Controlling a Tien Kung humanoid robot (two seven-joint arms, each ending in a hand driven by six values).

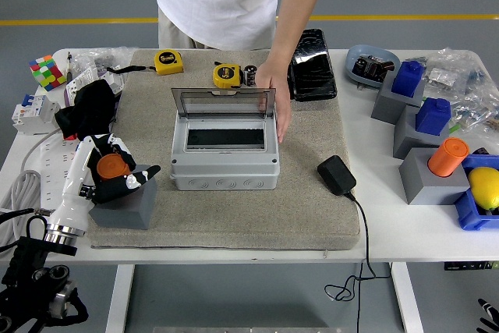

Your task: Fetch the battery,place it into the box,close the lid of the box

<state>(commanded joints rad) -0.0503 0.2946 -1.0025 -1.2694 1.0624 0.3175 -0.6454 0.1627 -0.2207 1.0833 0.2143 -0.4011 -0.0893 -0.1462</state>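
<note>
The box (224, 150) is shown at the centre of a beige mat (312, 208) on the worktop (374, 243), its clear lid (223, 102) raised upright at the far edge; a dark interior is seen, and its contents cannot be told. A person's hand (277, 95) is laid against the lid's right edge. The battery (249, 75) is seen behind the lid, just beside a yellow tape measure (226, 76); a second tape (167, 61) lies further left. The left robot hand (117, 173) is closed on an orange cylinder (111, 166) seated in a grey block (125, 207) at the mat's near left corner. The right robot hand is only partly in view. A black adapter (336, 175) lies right of the box, and a black case (312, 64) lies behind it. At the far right, grey blocks carrying blue pieces (407, 78) and an orange cylinder (447, 157) are set well apart from the box.
</note>
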